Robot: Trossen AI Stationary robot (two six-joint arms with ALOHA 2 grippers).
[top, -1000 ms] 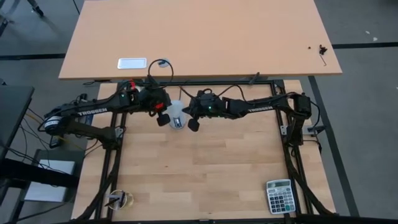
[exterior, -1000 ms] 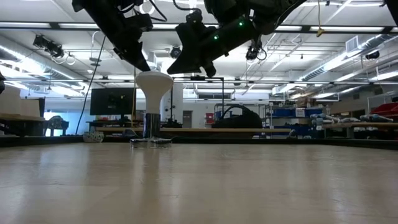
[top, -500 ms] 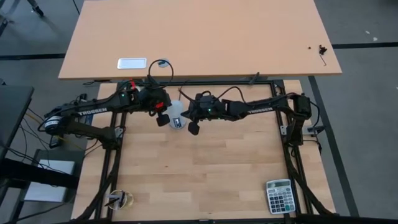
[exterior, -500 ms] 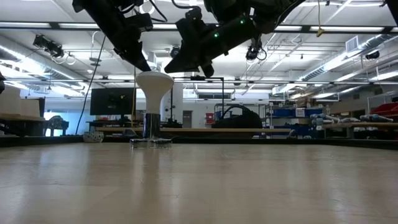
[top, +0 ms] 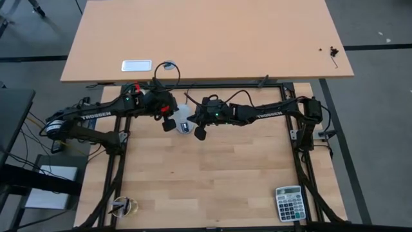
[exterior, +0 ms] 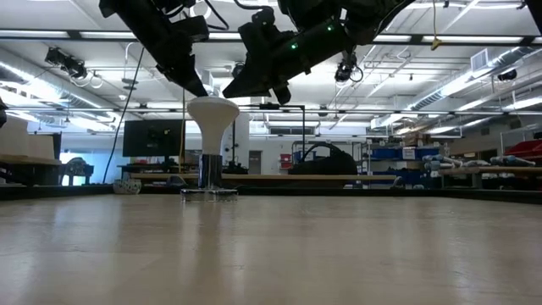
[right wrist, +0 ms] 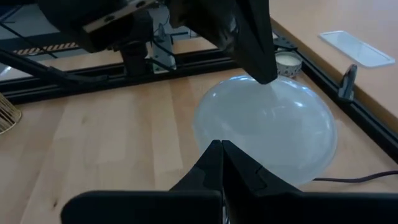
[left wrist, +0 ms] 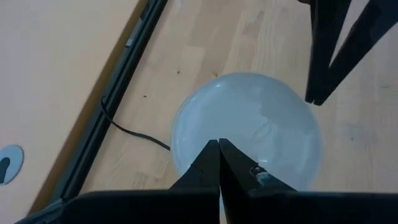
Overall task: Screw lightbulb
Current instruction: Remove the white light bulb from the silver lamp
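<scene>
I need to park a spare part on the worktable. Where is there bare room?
Free: the wide bare wood from below the lightbulb to the calculator at the near right. Crowded: the back middle, where the left gripper and right gripper flank the bulb.

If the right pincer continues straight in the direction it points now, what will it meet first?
Most likely the lightbulb: in its wrist view the right pincer, fingers shut together, aims at the bulb's wide white face just ahead. Beyond it hangs the left pincer. Depth is unclear.
</scene>
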